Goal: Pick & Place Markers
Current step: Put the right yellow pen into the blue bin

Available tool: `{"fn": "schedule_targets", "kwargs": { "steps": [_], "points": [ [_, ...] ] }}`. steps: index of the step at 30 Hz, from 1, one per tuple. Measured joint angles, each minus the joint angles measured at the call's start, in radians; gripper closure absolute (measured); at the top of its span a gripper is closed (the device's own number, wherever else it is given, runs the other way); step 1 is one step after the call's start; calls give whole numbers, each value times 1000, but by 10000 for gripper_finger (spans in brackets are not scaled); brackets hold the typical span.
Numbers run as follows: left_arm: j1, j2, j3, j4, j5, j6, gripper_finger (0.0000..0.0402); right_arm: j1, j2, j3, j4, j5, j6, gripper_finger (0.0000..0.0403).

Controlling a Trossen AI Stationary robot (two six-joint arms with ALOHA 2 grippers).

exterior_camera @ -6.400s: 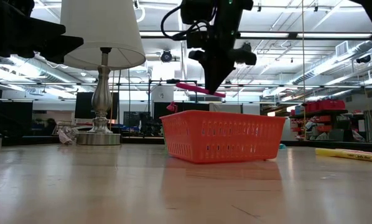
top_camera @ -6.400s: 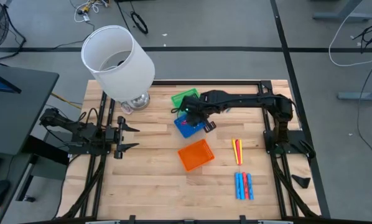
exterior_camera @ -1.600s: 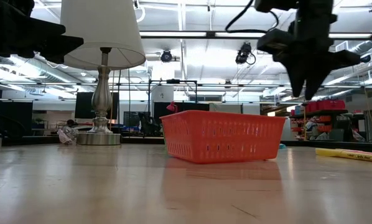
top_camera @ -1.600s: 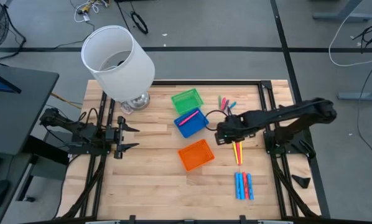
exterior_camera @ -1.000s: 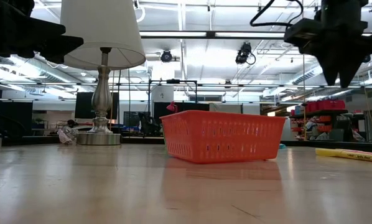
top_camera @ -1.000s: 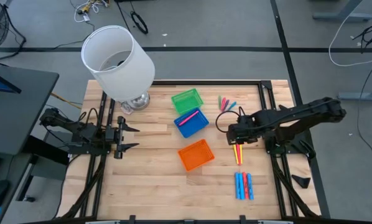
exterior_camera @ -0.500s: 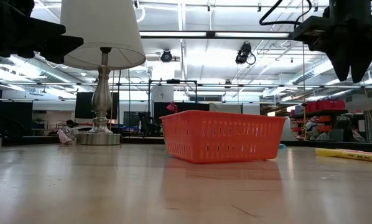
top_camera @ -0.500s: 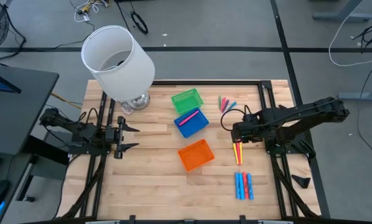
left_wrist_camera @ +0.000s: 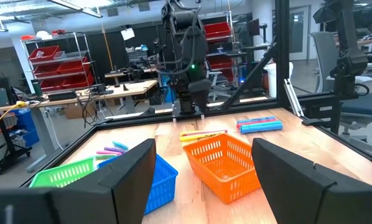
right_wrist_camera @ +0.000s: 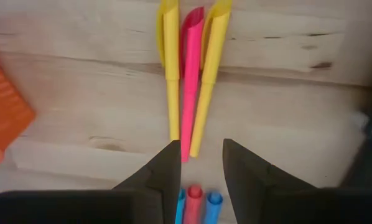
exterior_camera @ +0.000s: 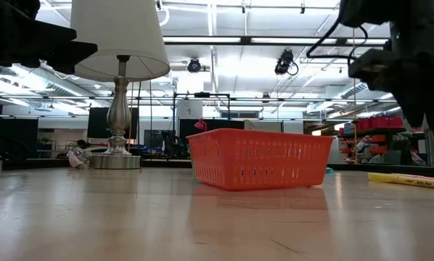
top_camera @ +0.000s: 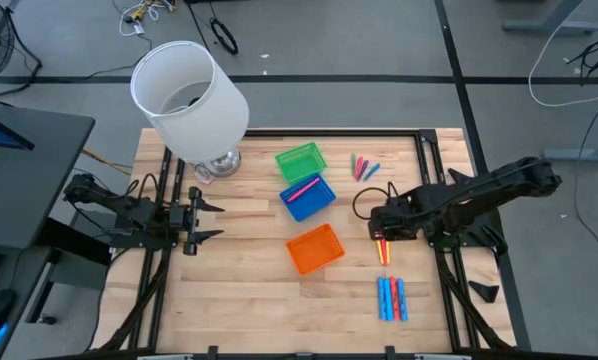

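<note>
The step in hand looks like the reach for the next marker: the right claw (top_camera: 379, 232) hangs over a trio of markers, two yellow (right_wrist_camera: 168, 74) with a pink marker (right_wrist_camera: 189, 68) between them, lying side by side near the counter's (top_camera: 239, 300) right edge, about midway along it. In the right wrist view the claw's two fingers (right_wrist_camera: 163, 171) stand partly spread, with a narrow gap between them, empty and touching nothing. That gap sits just off the near tips of the pink marker and the yellow beside it.

My guess is the next move calls for a straight descent with the gap centred on one marker only. The three lie touching, so the fingers may nudge or catch a neighbour unless they wedge cleanly either side of one.

Other markers wait elsewhere: a blue-and-red bunch (top_camera: 391, 298) toward the front right corner, a small mixed group (top_camera: 362, 166) near the back edge, and one pink already lying in the blue tray (top_camera: 324, 186). The green tray (top_camera: 300, 159) and orange tray (top_camera: 315, 249) appear to hold none.

The left claw (top_camera: 205, 219) waits at the left edge, fingers spread wide and empty.
</note>
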Motion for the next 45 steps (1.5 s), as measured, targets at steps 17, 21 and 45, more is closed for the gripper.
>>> {"fn": "schedule_targets", "kwargs": {
  "steps": [17,21,45],
  "points": [
    [0,0,0,0,0,0,129,52,31,-100,130,57,70,285],
    [0,0,0,0,0,0,129,52,57,-100,132,77,86,285],
    [0,0,0,0,0,0,129,87,195,-100,170,133,87,285]
  ]
}}
